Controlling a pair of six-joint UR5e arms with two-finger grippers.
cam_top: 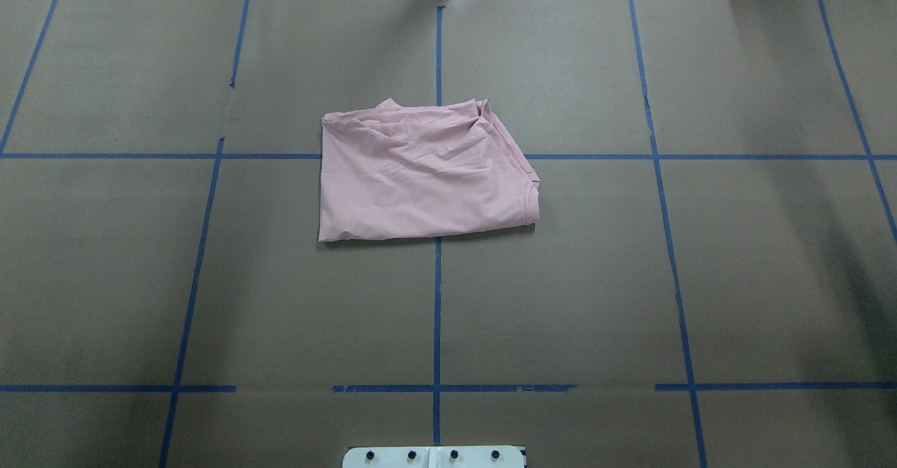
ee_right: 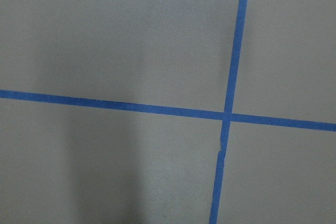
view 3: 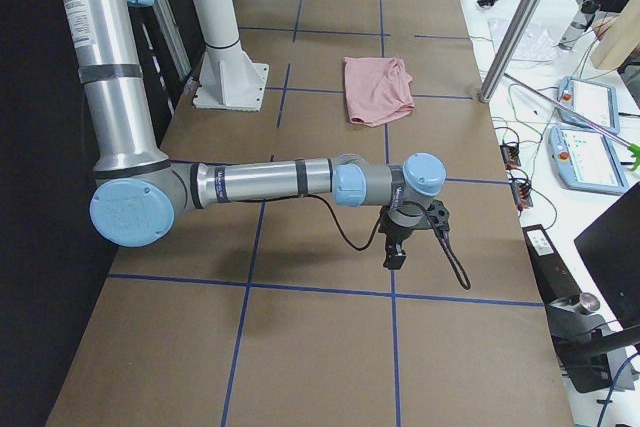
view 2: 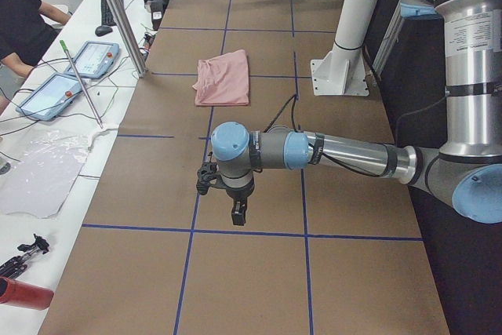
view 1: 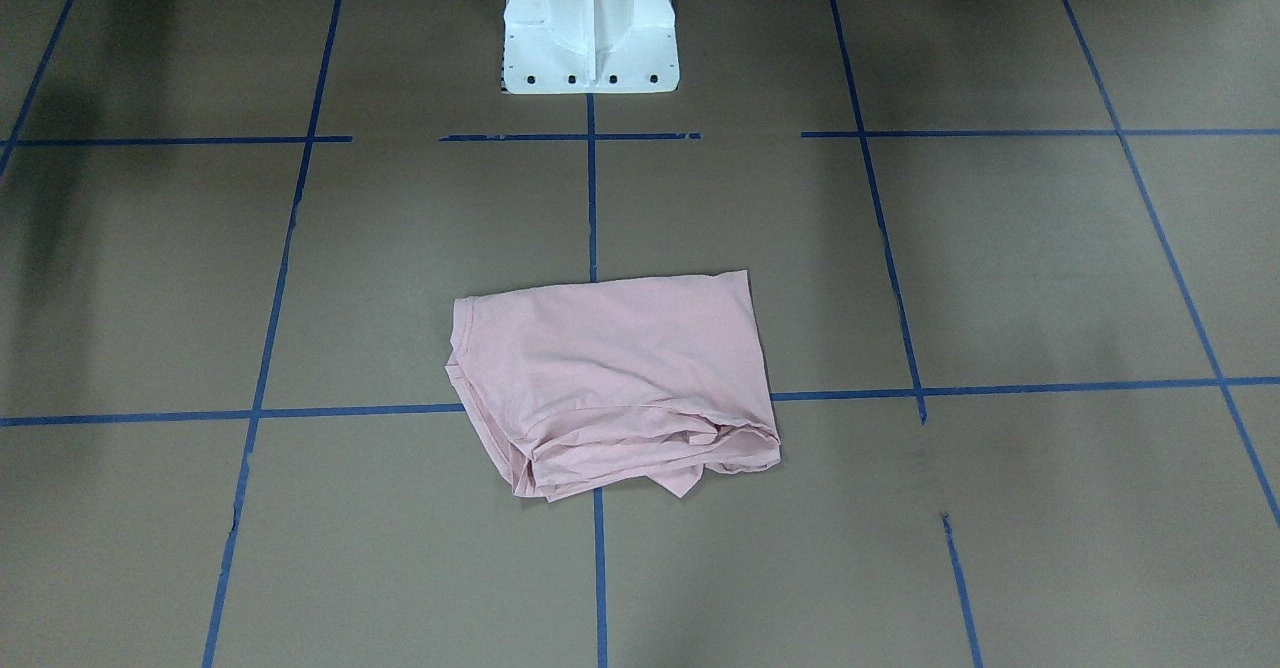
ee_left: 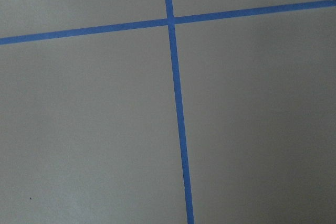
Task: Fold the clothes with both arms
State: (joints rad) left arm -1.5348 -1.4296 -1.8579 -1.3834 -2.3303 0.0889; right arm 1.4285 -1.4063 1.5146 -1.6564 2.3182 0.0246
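Observation:
The pale pink T-shirt [view 1: 615, 378] lies folded into a rough rectangle near the table's middle, its print hidden. It also shows in the overhead view [cam_top: 420, 174], the left view [view 2: 223, 78] and the right view [view 3: 377, 89]. My left gripper [view 2: 237, 213] hangs over bare table far from the shirt, seen only in the left view. My right gripper [view 3: 393, 252] hangs over bare table at the other end, seen in the right view and at the top edge of the left view. I cannot tell whether either is open or shut. Both wrist views show only table and blue tape.
The brown table [cam_top: 631, 279] carries a grid of blue tape lines [cam_top: 437, 300]. The white pedestal base [view 1: 590, 23] stands at the robot's side. A metal post [view 2: 118, 13], tablets [view 2: 51, 93] and an operator [view 2: 20, 17] are beside the table.

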